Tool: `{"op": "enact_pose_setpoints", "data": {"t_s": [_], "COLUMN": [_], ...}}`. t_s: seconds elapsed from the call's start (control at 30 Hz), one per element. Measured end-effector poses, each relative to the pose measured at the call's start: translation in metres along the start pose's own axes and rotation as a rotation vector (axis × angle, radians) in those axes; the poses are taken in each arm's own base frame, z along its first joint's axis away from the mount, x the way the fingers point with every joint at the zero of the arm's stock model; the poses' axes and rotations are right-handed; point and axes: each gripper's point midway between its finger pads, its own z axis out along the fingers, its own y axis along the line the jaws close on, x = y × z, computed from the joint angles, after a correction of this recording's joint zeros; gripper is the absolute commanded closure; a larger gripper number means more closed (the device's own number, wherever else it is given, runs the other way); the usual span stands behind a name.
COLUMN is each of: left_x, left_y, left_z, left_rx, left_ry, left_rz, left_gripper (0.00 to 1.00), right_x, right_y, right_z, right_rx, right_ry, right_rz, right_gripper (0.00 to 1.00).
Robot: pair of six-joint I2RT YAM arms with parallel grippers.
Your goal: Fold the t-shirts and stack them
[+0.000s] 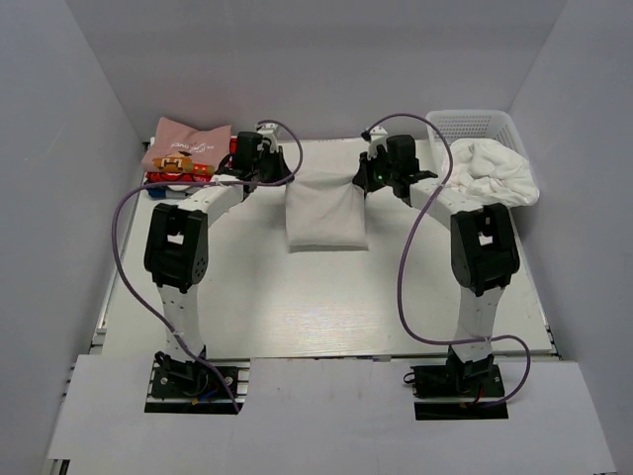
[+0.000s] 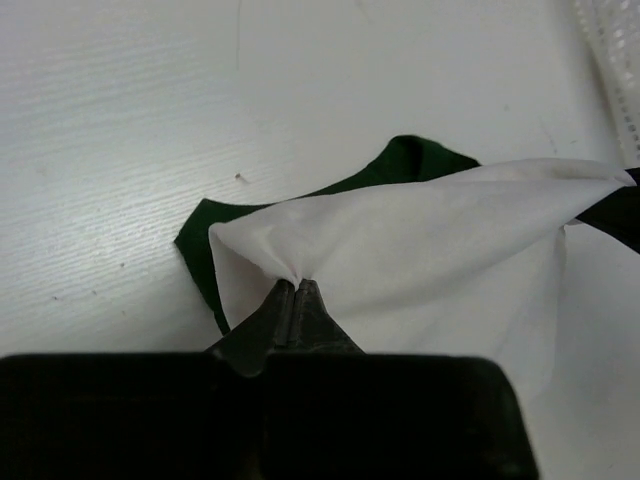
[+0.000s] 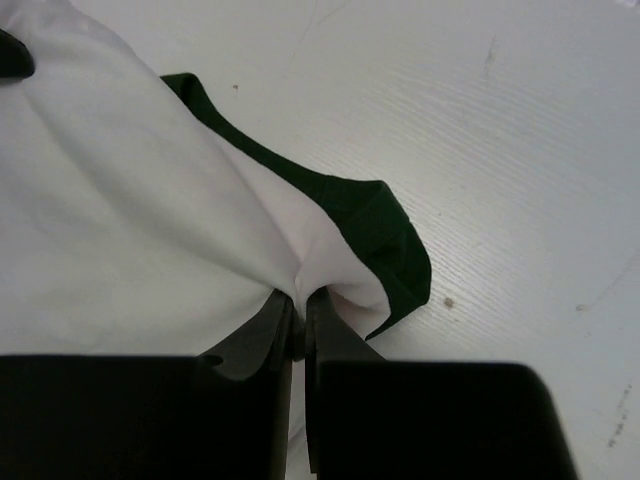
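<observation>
The off-white t-shirt [image 1: 324, 216] lies partly folded in the middle of the table, far from the arm bases. My left gripper [image 1: 285, 176] is shut on its far left corner. In the left wrist view the fingertips [image 2: 297, 284] pinch a pucker of off-white fabric [image 2: 430, 240], with a dark green sleeve [image 2: 405, 163] showing beneath. My right gripper [image 1: 360, 180] is shut on the far right corner. In the right wrist view the gripper [image 3: 300, 298] pinches the off-white cloth [image 3: 130, 220] beside a green sleeve [image 3: 385, 222]. The shirt's print is hidden.
Folded shirts are stacked at the back left, a pink one [image 1: 188, 146] on top of a red one [image 1: 166, 180]. A white plastic basket [image 1: 473, 123] stands at the back right with a crumpled white cloth [image 1: 495, 170] spilling over its front. White walls enclose the table.
</observation>
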Motion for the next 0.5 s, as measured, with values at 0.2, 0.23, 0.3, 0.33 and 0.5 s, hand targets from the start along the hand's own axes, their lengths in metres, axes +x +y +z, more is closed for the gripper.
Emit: {"op": "enact_pose_setpoints", "data": {"t_s": [0.2, 0.23, 0.3, 0.33, 0.5], "left_x": [-0.027, -0.026, -0.022, -0.018, 0.022], "left_y": [-0.011, -0.01, -0.004, 0.0, 0.021], "left_z": [0.002, 0.008, 0.025, 0.034, 0.087], "left_rx": [0.027, 0.028, 0.03, 0.031, 0.046], "left_ry": [-0.069, -0.067, -0.057, -0.052, 0.026], "left_rz": [0.034, 0.034, 0.03, 0.029, -0.001], "left_gripper": [1.0, 1.0, 1.0, 1.0, 0.86], "right_x": [-0.009, -0.003, 0.011, 0.019, 0.058], "right_y": [-0.015, -0.021, -0.031, -0.038, -0.067], "right_z": [0.001, 0.008, 0.02, 0.026, 0.041], "right_rx": [0.083, 0.101, 0.137, 0.161, 0.283], "right_ry": [-0.017, -0.004, 0.023, 0.04, 0.116], "right_rz": [0.035, 0.058, 0.11, 0.14, 0.251], "right_gripper": [1.0, 1.0, 1.0, 1.0, 1.0]}}
